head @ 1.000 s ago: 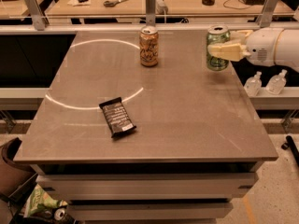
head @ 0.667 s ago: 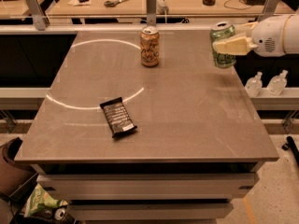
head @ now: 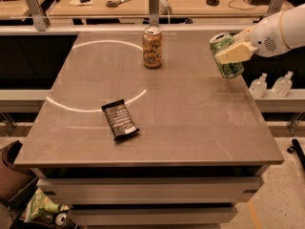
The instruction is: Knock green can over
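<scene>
The green can [head: 228, 63] is at the table's right side, near the far right corner. It is tilted, with its silver top leaning left and away. My gripper [head: 232, 53] reaches in from the right on a white arm [head: 279, 32] and is shut on the can. One pale finger [head: 234, 52] lies across the can's front; the other is hidden behind it. The orange-tan can [head: 152, 47] stands upright at the far middle of the table, well left of my gripper.
A dark snack bar wrapper [head: 120, 119] lies on the grey table [head: 190, 128], left of centre. Two small clear bottles [head: 271, 86] stand on a shelf beyond the right edge. A metal rail with posts [head: 153, 6] runs behind the table.
The green can stood upright one second ago and is now tilted. The gripper and can rose and shifted slightly right, then came down a little.
</scene>
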Robot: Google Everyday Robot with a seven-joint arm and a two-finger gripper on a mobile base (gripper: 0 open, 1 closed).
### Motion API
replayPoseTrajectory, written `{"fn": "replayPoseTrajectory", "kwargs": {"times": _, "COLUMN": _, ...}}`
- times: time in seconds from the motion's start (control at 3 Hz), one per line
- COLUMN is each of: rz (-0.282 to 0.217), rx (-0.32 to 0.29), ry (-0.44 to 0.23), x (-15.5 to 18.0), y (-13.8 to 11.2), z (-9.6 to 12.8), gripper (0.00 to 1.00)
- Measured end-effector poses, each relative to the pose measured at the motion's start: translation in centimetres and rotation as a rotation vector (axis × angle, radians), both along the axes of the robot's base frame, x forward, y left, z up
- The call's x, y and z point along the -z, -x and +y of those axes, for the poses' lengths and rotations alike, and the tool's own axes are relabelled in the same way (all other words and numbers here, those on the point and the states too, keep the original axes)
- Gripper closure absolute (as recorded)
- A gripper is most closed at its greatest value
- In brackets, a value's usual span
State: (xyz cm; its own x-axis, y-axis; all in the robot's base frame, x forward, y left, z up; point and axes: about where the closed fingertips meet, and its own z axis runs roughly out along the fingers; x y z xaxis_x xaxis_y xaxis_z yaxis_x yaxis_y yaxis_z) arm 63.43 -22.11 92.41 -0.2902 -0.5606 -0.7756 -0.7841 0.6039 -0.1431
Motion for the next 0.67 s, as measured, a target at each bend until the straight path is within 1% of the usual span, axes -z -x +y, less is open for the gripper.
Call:
{"fn": "replayPoseTrajectory", "kwargs": {"times": 0.33, "rz": 0.061, "rx": -0.027, "ry": 0.092, "x": 1.9, "y": 0.8, "z": 1.1, "gripper": 1.00}}
{"fn": "replayPoseTrajectory", "kwargs": {"times": 0.67, "rz": 0.096, "rx": -0.074, "ry": 0.214, "x": 3.5, "y": 1.7, "z": 2.9, "gripper": 1.00}}
